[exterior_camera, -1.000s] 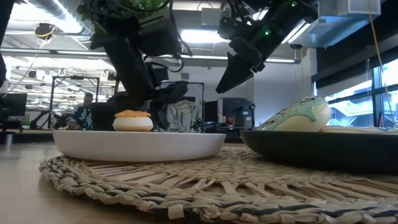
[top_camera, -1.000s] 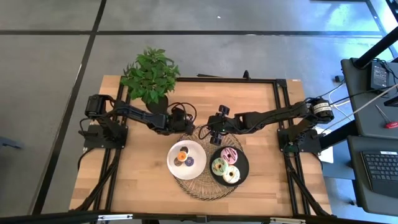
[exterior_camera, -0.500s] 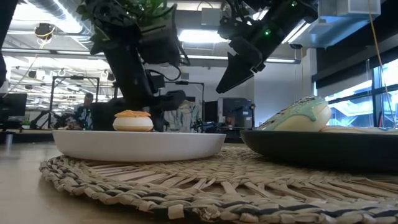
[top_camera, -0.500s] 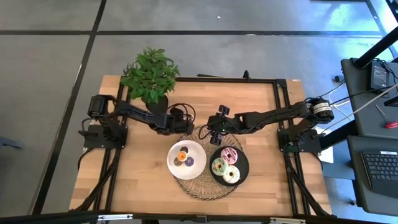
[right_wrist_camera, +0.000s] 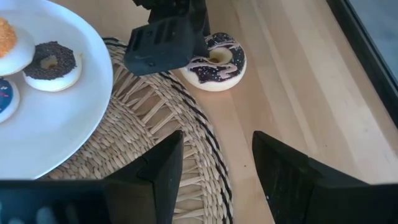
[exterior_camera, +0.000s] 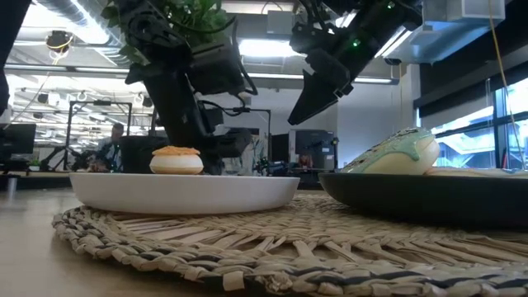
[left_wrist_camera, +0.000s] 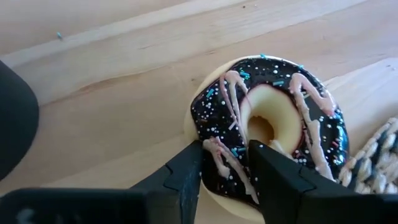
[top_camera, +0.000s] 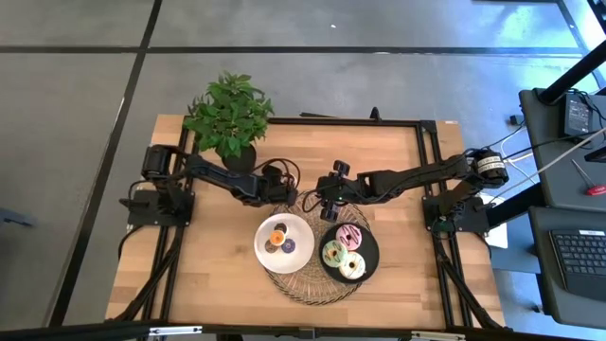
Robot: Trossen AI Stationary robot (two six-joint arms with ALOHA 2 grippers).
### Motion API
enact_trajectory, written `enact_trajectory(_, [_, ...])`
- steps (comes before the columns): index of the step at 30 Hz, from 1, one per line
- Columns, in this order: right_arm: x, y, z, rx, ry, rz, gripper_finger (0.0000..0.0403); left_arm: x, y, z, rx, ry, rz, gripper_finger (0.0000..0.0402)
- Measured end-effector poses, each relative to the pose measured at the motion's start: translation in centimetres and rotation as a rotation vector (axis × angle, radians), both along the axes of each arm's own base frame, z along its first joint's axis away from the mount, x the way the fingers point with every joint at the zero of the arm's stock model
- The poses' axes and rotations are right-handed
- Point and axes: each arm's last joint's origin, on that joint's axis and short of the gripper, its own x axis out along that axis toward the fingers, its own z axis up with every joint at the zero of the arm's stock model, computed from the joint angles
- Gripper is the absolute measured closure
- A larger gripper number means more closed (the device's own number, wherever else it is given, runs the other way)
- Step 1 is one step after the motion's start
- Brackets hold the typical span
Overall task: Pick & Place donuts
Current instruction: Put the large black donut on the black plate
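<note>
Donuts are the matter here, and one chocolate donut (left_wrist_camera: 267,127) with pink drizzle and sprinkles lies on the wooden table (top_camera: 218,275), just beside the edge of the woven mat (right_wrist_camera: 168,124). The left gripper (left_wrist_camera: 225,163) has its jaws part open around the near side of this ring, one finger outside the rim and the other finger in the hole. The donut seems not yet lifted.

To do this step well, the grip should probably be firm but not crush the icing, and the lift should go straight up before any move sideways toward the white plate (top_camera: 305,230), so the ring does not catch on the mat edge.

The right gripper (right_wrist_camera: 214,155) hovers above the mat, near the black plate (top_camera: 373,248), with its jaws wide apart and nothing between them. On the white plate rest small donuts (top_camera: 278,240); on the black plate lie bigger iced ones.

Compared with a second ago, the left arm has come down a little toward the table, while the right arm has not moved. The plates look unchanged.
</note>
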Motion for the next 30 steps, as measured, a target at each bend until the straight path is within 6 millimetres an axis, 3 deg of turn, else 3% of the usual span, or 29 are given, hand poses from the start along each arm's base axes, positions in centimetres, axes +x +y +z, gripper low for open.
enact_trajectory(13, [0.0,0.0,0.0,-0.005,0.005,0.003,0.0209,-0.1,-0.6,0.9,0.059,0.030,-0.089,0.0370])
enact_trajectory(20, [0.0,0.0,0.0,-0.009,-0.002,0.007,0.0209,-0.2,-2.6,2.8,0.214,0.012,-0.156,0.0375])
enact_trajectory(30, [1.0,0.1,1.0,0.001,-0.149,0.003,0.0209,0.6,-6.5,6.0,0.410,-0.150,-0.280,0.0376])
